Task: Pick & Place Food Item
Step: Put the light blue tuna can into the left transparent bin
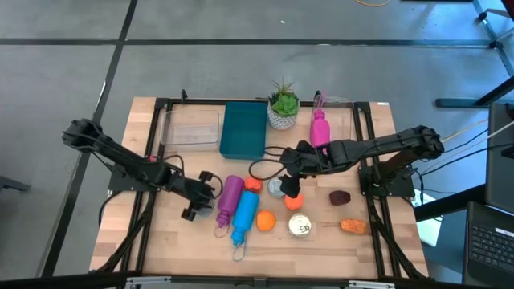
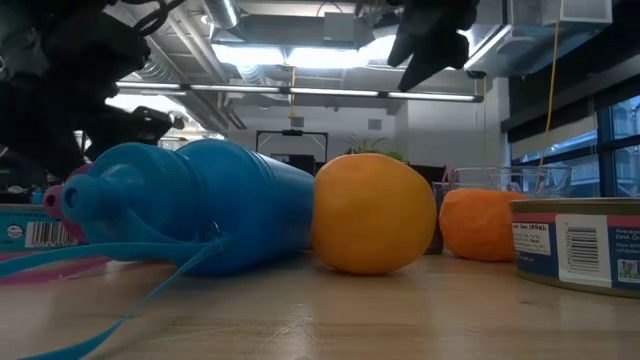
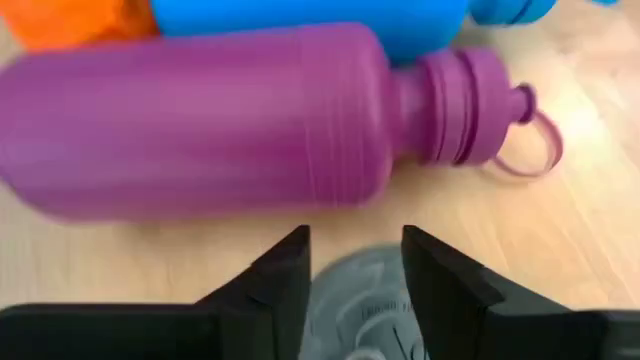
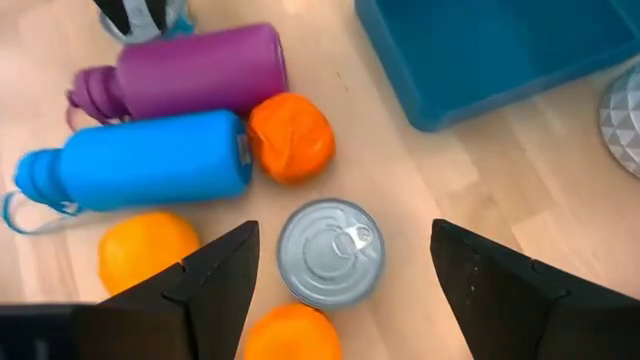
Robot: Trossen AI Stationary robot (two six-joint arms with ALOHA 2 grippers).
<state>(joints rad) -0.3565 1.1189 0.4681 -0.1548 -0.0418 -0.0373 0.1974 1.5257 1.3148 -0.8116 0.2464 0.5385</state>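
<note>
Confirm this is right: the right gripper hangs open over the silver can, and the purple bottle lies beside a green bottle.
Not quite. The bottle beside the purple bottle is blue, not green, as the right wrist view shows. The right gripper does hang open over the silver can.

Both arms were matte black, built of slim tubular links joined by bulkier rounded joint housings. The left arm (image 1: 120,160) ended in a blocky wrist with a small two-finger gripper (image 1: 210,186), and thin black cables trailed near its base. The right arm (image 1: 385,146) had the same dark finish, with a black cable looping beside its gripper (image 1: 291,170). In the wrist views the fingers (image 4: 215,275) were flat, angular black plates with sharp, faceted edges.
</note>
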